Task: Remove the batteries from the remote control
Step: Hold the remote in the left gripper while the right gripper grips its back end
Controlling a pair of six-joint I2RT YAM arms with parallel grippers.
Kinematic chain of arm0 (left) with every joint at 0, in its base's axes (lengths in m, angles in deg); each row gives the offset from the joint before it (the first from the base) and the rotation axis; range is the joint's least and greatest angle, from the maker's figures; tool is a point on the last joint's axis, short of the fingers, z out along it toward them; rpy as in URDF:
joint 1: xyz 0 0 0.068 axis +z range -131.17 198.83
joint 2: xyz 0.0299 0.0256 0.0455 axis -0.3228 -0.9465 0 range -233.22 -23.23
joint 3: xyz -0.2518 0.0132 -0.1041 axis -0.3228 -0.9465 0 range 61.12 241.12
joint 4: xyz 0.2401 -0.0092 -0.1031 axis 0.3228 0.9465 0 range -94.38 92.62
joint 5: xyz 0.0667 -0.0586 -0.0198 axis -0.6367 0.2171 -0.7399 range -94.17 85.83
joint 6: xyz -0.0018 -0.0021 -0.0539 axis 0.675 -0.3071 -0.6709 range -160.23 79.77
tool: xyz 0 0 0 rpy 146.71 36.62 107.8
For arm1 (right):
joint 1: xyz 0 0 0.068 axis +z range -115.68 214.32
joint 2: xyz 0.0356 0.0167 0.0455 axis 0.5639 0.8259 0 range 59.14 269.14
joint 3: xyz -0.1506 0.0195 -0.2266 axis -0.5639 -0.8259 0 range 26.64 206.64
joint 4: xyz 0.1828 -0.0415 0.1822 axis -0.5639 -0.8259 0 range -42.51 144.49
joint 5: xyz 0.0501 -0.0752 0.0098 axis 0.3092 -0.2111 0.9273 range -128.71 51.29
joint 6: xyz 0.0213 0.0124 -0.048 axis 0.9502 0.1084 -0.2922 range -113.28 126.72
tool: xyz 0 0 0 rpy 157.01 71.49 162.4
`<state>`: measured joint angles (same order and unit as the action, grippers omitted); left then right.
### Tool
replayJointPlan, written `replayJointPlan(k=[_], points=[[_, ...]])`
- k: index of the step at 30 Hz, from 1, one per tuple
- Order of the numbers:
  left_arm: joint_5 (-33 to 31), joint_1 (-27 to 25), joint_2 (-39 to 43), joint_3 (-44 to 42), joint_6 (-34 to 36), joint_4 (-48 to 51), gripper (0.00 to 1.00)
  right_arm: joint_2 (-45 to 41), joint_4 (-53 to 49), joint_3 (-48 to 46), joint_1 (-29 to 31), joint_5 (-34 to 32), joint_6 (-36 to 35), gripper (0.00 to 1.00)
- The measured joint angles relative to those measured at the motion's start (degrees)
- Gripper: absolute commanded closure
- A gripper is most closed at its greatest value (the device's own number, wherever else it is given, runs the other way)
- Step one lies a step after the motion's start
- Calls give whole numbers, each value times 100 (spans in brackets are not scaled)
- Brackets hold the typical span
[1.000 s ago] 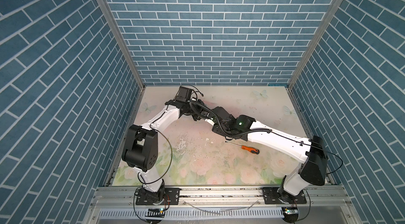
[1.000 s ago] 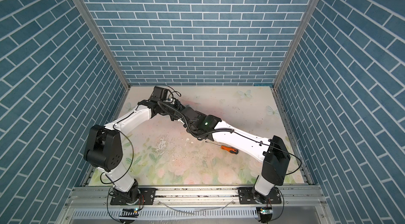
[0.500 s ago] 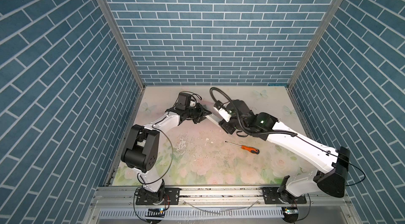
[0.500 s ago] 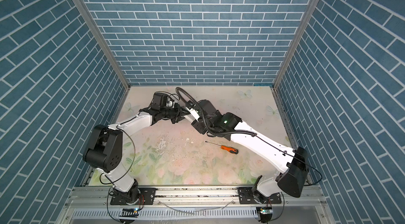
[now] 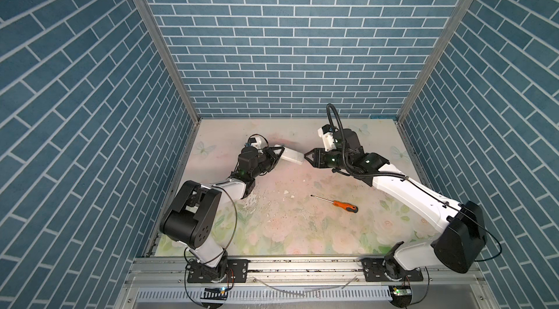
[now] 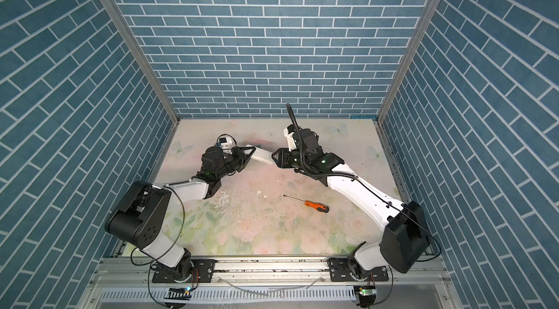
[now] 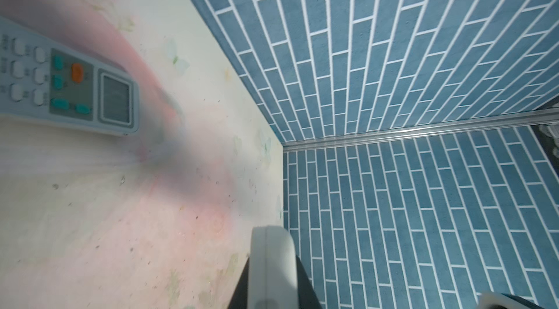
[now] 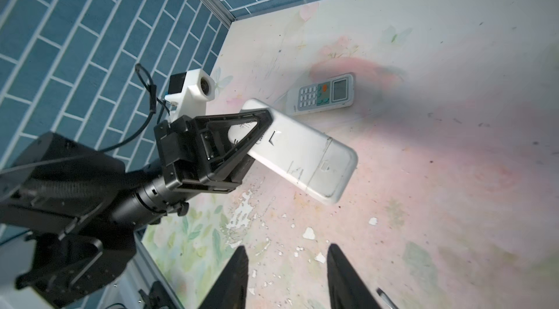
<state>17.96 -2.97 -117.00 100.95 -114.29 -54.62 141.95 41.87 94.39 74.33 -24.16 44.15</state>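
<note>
1. Separation: right gripper (image 5: 306, 154), bunched against left gripper (image 5: 279, 153) a second ago, has backed off and now faces it tip to tip.
2. Left jaws are clamped on one end of the white remote control (image 8: 302, 156). It is held clear of the table (image 5: 272, 231), back side up. Its free end juts out of these jaws toward the right jaws.
3. Right jaws stand apart with nothing between them (right wrist view). The remote's free end lies close ahead of them, not inside them.
4. Battery cover (image 8: 331, 171) at that free end looks still seated. The batteries are not visible and are presumably inside the remote, behind the cover.
5. Second remote (image 8: 323, 94) lies buttons up on the table beyond the left jaws. The orange-handled screwdriver (image 5: 344, 206) lies on the table, well apart from both sets of jaws.
6. Judgement: the remote is now presented to the right jaws. The cover must come off first, so unloading has not begun.
</note>
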Motion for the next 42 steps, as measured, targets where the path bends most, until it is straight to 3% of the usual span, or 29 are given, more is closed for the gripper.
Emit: replayJointPlan(k=[5,12,25,42], points=[[-229,-63,-44,-181,-103,-844,100,179,640,-240,-247,378,702,50],[-352,-103,-39,-295,-116,-1303,100,396,957,-271,-597,658,1075,52],[-409,-278,-39,-313,-114,-1506,100,898,1023,-256,-638,1174,1080,55],[-431,-363,-39,-313,-162,-1652,100,1010,1075,13,-638,1250,1091,62]])
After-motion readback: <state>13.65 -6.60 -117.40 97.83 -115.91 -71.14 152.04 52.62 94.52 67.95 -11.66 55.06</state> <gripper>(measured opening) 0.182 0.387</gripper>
